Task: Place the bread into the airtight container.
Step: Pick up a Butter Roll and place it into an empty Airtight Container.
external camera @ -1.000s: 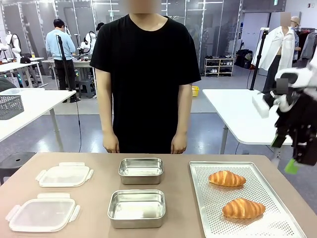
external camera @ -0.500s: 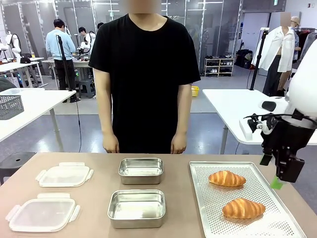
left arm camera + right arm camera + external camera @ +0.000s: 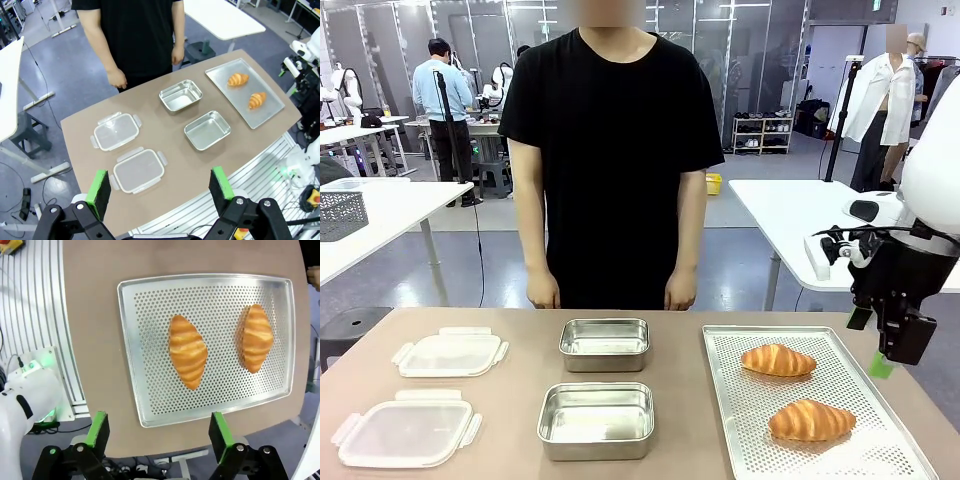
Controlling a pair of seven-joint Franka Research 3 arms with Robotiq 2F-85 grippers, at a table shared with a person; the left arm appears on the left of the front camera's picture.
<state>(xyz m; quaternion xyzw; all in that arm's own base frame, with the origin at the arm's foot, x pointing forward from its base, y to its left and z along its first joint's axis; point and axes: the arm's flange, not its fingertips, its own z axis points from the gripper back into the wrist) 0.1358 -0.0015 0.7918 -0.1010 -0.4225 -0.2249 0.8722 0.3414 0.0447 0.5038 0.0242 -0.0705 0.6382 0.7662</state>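
Above tray (image 3: 150,340) edge, right end effector (image 3: 157,427), fingers (image 3: 98,427) apart, pointing down

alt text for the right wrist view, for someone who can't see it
A perforated metal tray on a brown table holds a croissant near its middle and a second croissant toward picture right, lying apart. The right pincer, open and empty, rises from the bottom edge.

Perforated tray (image 3: 740,420) near edge cut off by picture bottom; right arm (image 3: 935,170) cropped at right edge.
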